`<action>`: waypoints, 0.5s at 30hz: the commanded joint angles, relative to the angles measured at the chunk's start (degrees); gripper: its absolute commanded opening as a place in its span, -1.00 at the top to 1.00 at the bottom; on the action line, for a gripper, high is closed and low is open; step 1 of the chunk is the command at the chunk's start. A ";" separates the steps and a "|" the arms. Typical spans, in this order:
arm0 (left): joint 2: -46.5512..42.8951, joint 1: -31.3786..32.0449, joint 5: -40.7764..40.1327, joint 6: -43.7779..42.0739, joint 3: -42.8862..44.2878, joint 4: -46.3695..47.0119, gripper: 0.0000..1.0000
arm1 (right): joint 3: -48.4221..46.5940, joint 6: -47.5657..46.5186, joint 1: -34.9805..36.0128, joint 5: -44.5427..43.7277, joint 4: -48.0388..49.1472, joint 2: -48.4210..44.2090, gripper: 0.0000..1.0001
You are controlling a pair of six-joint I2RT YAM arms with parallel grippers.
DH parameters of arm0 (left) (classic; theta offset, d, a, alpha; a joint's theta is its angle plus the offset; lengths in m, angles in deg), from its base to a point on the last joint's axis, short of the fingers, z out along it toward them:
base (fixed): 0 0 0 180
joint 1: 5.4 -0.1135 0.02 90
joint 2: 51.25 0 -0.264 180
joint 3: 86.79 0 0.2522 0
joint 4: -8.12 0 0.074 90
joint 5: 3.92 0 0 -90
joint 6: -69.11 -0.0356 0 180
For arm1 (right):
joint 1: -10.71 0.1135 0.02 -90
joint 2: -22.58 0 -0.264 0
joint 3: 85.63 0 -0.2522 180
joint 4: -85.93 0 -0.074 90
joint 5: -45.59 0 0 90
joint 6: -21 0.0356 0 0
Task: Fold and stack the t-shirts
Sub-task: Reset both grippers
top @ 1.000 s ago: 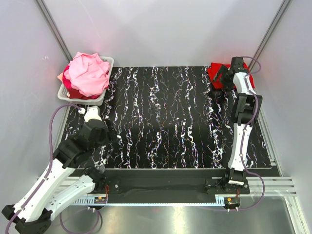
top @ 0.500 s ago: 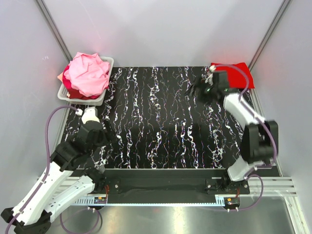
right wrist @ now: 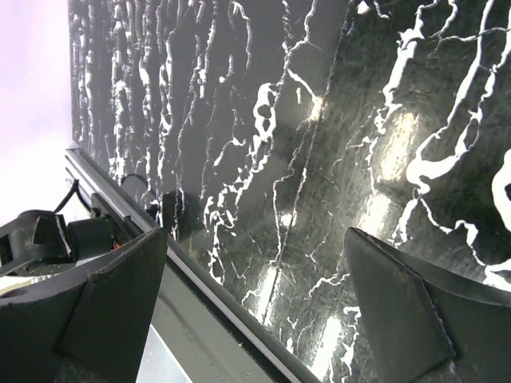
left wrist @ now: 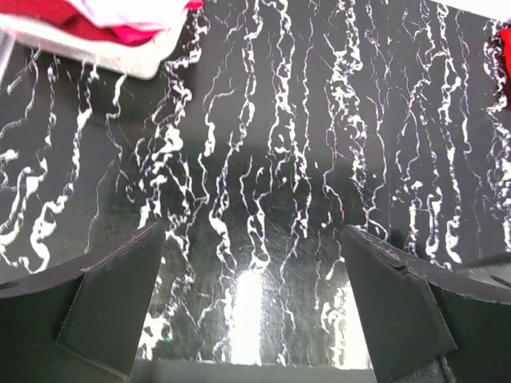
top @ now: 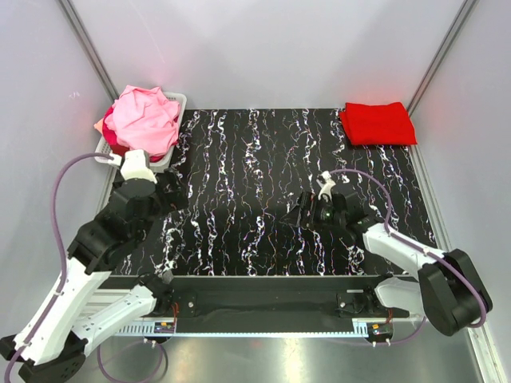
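Observation:
A folded bright red t-shirt (top: pixel 377 124) lies at the back right corner of the table; a sliver of it shows at the right edge of the left wrist view (left wrist: pixel 505 68). A crumpled light pink t-shirt (top: pixel 146 120) tops the pile in the white basket (top: pixel 177 108), with peach (top: pixel 101 125) and red cloth under it. My left gripper (top: pixel 174 195) is open and empty just in front of the basket (left wrist: pixel 88 48). My right gripper (top: pixel 302 211) is open and empty, low over the near middle of the table. Both wrist views show spread jaws, the left gripper (left wrist: pixel 251 307) and the right gripper (right wrist: pixel 255 303), with only table between them.
The table is a black mat (top: pixel 255 159) with white marbling. Grey walls and slanted frame posts close in the back and sides. The near table rail (right wrist: pixel 223 311) and the left arm's base (right wrist: pixel 48 239) show in the right wrist view.
My right arm has left the folded red shirt at the back right and swung to the near middle, gripper open. My left gripper has moved back toward the basket.

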 commanded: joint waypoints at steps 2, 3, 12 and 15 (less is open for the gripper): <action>-0.55 -0.15 -2.94 -6.39 -7.34 6.97 -0.97 | 1.59 1.37 0.19 -0.97 11.04 -3.88 -0.99; -1.17 -0.15 -3.64 -6.66 -9.03 7.59 -0.97 | 1.85 1.63 0.11 -1.15 11.57 -3.45 -1.00; -4.87 -0.15 -7.51 -6.40 -14.06 9.35 -0.97 | 2.47 1.63 0.11 -0.45 12.45 -3.88 -1.00; -4.43 -0.15 -8.21 -6.40 -13.97 9.09 -0.97 | 2.47 1.98 0.11 -1.32 12.02 -3.97 -1.00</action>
